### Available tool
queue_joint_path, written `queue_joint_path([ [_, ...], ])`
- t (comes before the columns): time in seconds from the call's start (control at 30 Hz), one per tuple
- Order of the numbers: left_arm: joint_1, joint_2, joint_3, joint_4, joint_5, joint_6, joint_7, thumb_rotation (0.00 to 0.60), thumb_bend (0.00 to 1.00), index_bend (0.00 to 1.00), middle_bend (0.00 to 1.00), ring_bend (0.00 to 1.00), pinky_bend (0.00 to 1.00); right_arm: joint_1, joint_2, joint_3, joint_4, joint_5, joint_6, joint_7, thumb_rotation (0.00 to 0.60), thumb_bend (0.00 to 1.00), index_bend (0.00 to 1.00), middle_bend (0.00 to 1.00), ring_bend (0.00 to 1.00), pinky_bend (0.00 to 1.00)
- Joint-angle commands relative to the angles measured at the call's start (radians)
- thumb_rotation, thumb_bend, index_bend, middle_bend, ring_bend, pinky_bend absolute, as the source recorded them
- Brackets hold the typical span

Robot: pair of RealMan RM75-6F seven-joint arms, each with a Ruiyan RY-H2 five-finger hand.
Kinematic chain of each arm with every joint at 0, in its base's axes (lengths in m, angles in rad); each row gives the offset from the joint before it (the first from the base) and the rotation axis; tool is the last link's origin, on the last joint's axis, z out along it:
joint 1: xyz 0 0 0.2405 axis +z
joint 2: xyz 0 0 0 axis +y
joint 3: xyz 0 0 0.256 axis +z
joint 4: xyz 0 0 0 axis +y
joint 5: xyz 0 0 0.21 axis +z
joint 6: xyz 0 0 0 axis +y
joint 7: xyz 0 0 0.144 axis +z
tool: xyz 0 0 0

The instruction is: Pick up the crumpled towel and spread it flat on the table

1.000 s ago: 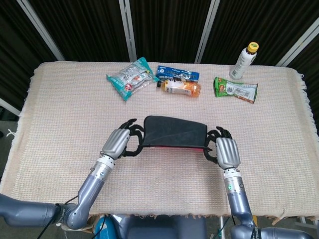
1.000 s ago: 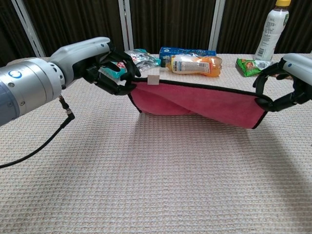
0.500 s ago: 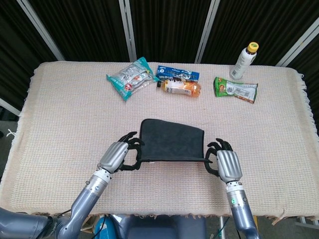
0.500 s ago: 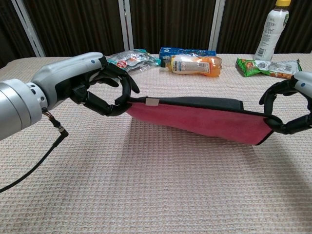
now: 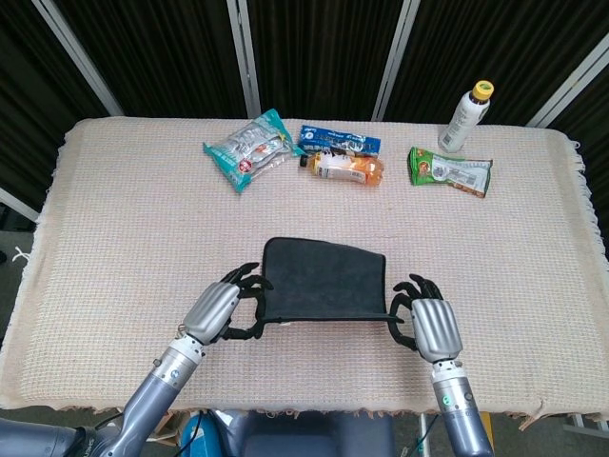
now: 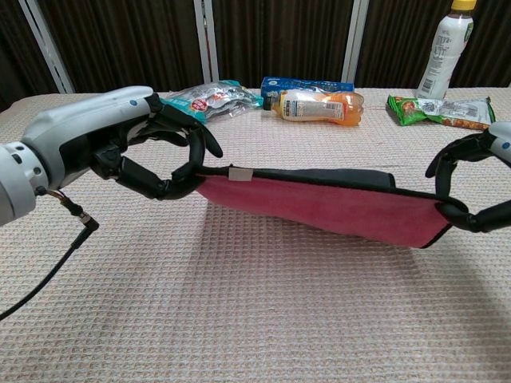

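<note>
Matt plush towel (image 6: 319,209), coarse woven tablecloth (image 5: 124,219), glossy wrappers (image 5: 245,150)

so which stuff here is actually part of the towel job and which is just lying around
Part of the job:
towel
left robot hand, pinching its left corner
right robot hand, pinching its right corner
table

Just lying about:
silver snack bag
blue packet
orange bottle
green packet
white bottle
</note>
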Motion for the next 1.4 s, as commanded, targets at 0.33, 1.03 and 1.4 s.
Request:
queue_joint_path([
  [0.33,0.048,0.033,0.020,-0.010,0.046,-0.018,-0.022,0.600,0.53,0.65,0.30,0.08,0.14,-0.030,-0.012,-0.014,-0.019,-0.024,-0.005,-0.051,0.600,0.50,0.72,0.33,0.15,0.16],
  [1.03,0.100,0.043,0.042,-0.029,0.118,-0.050,-0.031,0.600,0.53,0.65,0.29,0.08,0.14,-0.080,-0.007,-0.038,-0.044,-0.076,-0.016,-0.077,0.600,0.50,0.72,0.33,0.15,0.16],
  [1.4,0.119,0.047,0.043,-0.022,0.123,-0.059,-0.025,0.600,0.53,0.65,0.29,0.08,0.14,-0.096,-0.014,-0.044,-0.040,-0.083,-0.030,-0.087,0.600,0.50,0.72,0.33,0.15,0.16],
])
